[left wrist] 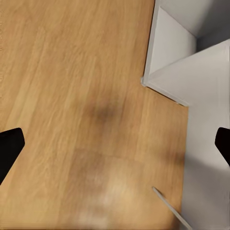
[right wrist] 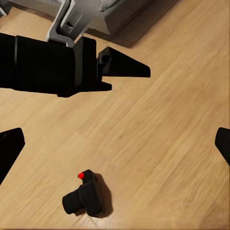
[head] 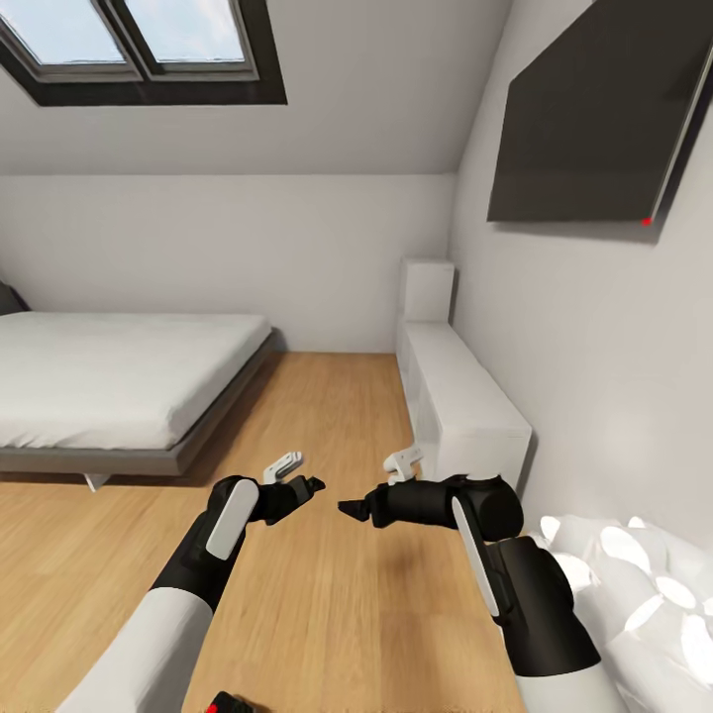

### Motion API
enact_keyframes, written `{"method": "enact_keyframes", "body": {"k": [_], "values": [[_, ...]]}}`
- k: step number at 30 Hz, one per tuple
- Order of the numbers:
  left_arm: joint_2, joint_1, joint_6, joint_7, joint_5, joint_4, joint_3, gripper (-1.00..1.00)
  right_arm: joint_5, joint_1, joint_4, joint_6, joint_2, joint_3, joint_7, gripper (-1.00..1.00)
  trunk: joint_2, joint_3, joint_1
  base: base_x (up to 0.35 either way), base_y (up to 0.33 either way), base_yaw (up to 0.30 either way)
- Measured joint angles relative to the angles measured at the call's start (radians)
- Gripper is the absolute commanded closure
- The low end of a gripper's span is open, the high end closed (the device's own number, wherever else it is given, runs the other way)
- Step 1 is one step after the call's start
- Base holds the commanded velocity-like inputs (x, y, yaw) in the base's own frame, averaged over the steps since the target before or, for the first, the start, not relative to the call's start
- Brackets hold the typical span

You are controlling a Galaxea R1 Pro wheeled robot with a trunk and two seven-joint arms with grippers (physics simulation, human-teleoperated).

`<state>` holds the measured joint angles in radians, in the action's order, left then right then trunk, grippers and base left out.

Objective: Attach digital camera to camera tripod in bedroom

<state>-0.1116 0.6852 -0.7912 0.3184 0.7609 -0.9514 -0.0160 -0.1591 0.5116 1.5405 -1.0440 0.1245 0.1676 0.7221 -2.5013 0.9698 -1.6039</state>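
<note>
Hovering over the wood floor (head: 327, 416), both arms are out front, left gripper (head: 315, 484) and right gripper (head: 349, 509) with fingers spread wide, holding nothing. The camera (right wrist: 85, 196) sits on the floor nearer the robot than the grippers, bed (head: 119, 381) off left, white shelf (head: 460, 396) right.

No legible text, labels, brand marks, numbers or signs appear on any surface. The digital camera (right wrist: 84, 198) body possibly carries markings, but none resolve at this rendering quality.

Wood floor (right wrist: 158, 143) carries digital camera (right wrist: 85, 195), bed (head: 119, 381)
</note>
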Motion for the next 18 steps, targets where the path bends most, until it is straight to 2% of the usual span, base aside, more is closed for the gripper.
{"method": "enact_keyframes", "body": {"k": [6, 7, 11, 16, 18], "values": [[0.000, 0.000, 0.002, 0.000, 0.000, 0.001, 0.001, -1.00, 0.024, 0.001, 0.000, 0.000, 0.000, 0.045, 0.071, -1.00, -0.001, 0.023, -0.003, 0.000, 0.000, 0.000], [0.001, 0.000, 0.002, 0.000, 0.000, 0.002, 0.001, -1.00, 0.035, 0.001, 0.000, 0.000, 0.000, 0.070, 0.106, -1.00, -0.002, 0.027, -0.003, 0.000, 0.000, 0.000], [0.001, 0.000, 0.003, 0.001, 0.000, 0.003, 0.001, -1.00, 0.045, 0.002, -0.001, 0.000, -0.001, 0.123, 0.166, -1.00, -0.003, 0.043, -0.005, 0.000, 0.000, 0.000], [0.004, 0.000, 0.004, 0.006, 0.001, 0.004, 0.002, -1.00, 0.049, 0.004, -0.001, 0.000, 0.000, 0.197, 0.202, -1.00, -0.004, 0.062, -0.007, 0.000, 0.000, 0.000], [0.014, 0.000, 0.005, 0.009, 0.000, 0.004, 0.003, -1.00, 0.046, 0.005, -0.001, 0.000, 0.000, 0.222, 0.208, -1.00, -0.004, 0.070, -0.008, 0.000, 0.000, 0.000]]}}
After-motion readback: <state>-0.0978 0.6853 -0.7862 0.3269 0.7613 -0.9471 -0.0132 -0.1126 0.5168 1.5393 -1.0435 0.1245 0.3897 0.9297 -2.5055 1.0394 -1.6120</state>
